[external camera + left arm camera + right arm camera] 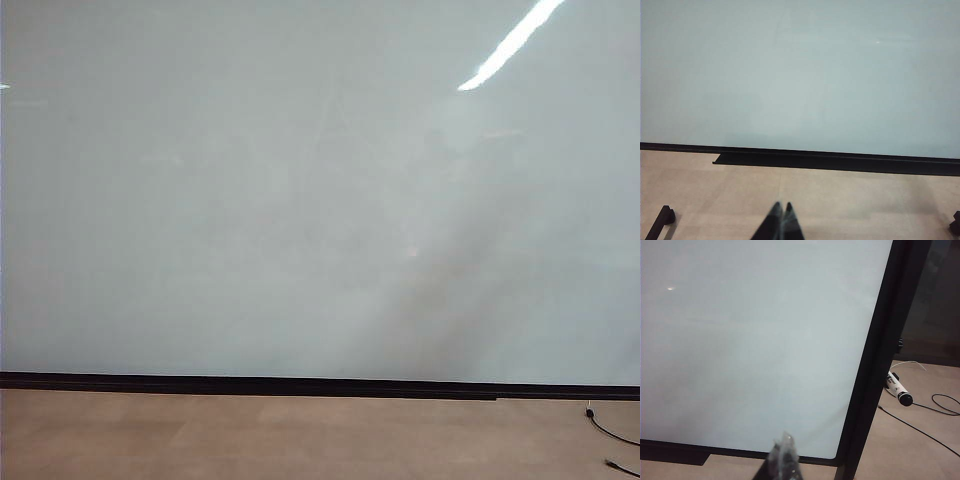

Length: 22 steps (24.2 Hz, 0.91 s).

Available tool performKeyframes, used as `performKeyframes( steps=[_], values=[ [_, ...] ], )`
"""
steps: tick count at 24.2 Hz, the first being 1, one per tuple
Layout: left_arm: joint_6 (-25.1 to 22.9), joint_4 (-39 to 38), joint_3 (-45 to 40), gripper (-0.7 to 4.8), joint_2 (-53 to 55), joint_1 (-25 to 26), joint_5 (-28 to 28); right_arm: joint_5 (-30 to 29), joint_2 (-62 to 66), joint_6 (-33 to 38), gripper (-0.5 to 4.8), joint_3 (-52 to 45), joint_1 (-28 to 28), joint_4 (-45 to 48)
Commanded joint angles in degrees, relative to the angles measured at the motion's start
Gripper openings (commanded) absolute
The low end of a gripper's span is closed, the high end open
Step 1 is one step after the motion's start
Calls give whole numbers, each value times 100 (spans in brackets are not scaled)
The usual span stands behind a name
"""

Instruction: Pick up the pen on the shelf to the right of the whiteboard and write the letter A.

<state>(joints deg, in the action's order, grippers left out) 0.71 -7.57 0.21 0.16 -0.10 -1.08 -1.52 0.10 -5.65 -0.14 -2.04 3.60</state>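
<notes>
Both tools closed and empty: left tool (781,207), right tool (785,441), facing the whiteboard (300,200); pen (899,389) beyond its right frame.

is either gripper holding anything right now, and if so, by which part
Nothing is held. The left gripper and right gripper are both shut on nothing, short of the whiteboard. The pen lies untouched past the board's right edge.
</notes>
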Motion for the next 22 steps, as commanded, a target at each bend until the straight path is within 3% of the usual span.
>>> performKeyframes(
  steps=[1,22],
  values=[
    [-26,35,17,-4,2,-2,-22,13,-2,9,-8,28,-7,94],
    [-24,35,17,-4,2,-2,-22,20,-2,9,-8,24,-9,-273]
  ],
)
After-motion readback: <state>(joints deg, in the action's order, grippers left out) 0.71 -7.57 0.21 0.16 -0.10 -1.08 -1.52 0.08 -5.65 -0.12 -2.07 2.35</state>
